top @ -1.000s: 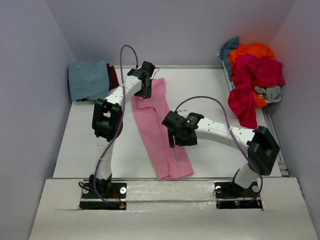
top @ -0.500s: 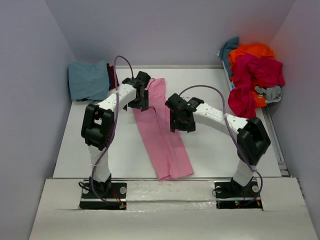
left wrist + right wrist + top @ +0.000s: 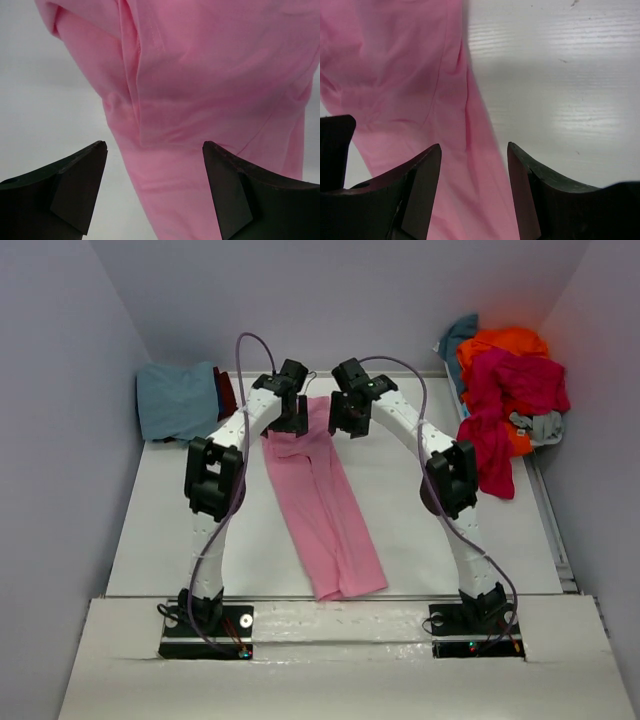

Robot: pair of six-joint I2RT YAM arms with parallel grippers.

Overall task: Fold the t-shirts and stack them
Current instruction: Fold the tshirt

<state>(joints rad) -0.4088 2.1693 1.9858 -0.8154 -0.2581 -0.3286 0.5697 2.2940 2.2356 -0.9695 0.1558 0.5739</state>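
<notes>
In the top view, the pink t-shirt (image 3: pixel 325 510) lies as a long folded strip down the middle of the white counter (image 3: pixel 190 530), from the upper centre to the lower edge. The left claw (image 3: pixel 290 426) and the right claw (image 3: pixel 348 428) hang side by side over its upper end, 1 at each side. A folded teal-blue t-shirt (image 3: pixel 178 400) sits at the upper left, and a heap of orange, crimson and grey t-shirts (image 3: pixel 505 380) at the upper right. In the left wrist view, the left claw (image 3: pixel 155 147) is spread wide and grips nothing, with pink cloth (image 3: pixel 200 75) filling the frame beyond its tips. In the right wrist view, the right claw (image 3: pixel 475 147) is parted and grips nothing, over the strip's right edge (image 3: pixel 395 75).
</notes>
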